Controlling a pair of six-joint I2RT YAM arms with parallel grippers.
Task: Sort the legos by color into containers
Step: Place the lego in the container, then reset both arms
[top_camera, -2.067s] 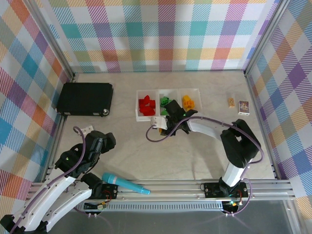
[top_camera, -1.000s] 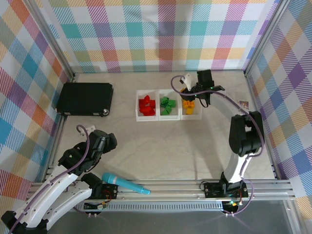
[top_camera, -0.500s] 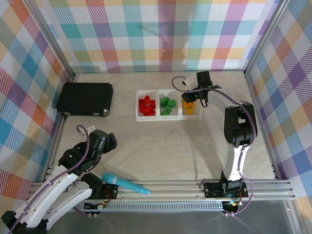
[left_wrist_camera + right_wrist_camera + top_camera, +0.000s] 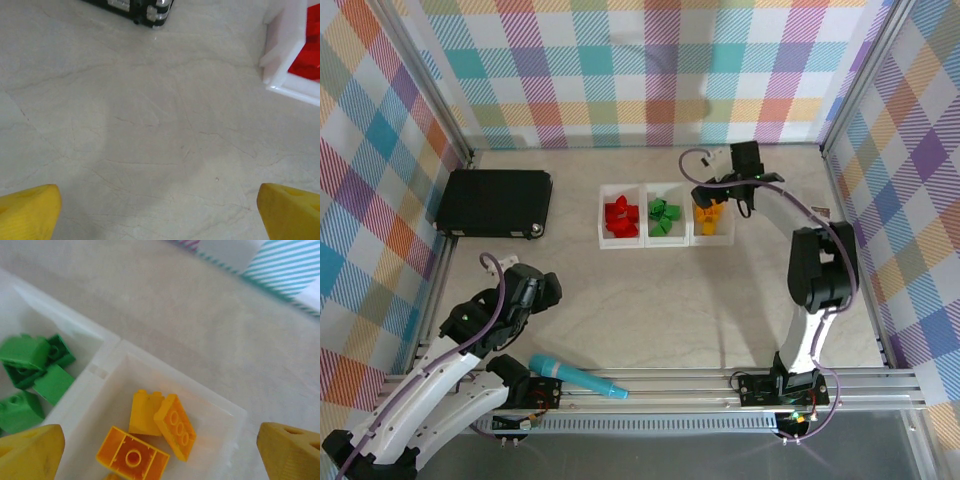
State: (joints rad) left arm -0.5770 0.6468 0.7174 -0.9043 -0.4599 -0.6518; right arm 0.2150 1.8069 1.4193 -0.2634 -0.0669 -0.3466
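Observation:
The containers (image 4: 644,240) stand in a row at mid-table. Red legos (image 4: 620,213) lie in the left bin, green legos (image 4: 664,214) in the middle one, yellow-orange legos (image 4: 708,212) in the right one. My right gripper (image 4: 716,198) hangs open just above the right bin (image 4: 220,412), where several yellow-orange bricks (image 4: 167,425) lie loose; nothing is between its fingertips (image 4: 30,452). Green bricks (image 4: 30,372) show in the neighbouring bin. My left gripper (image 4: 538,290) is open over bare table at the near left, well short of the red bin's corner (image 4: 282,55).
A flat black case (image 4: 495,202) lies at the far left, and its edge (image 4: 135,10) also shows in the left wrist view. A teal tube-shaped object (image 4: 578,378) rests by the near rail. A small card (image 4: 818,211) lies right of the bins. Plaid walls close three sides.
The right gripper came from in front of the bins to over the right bin, then opened there. The left arm has stayed put.

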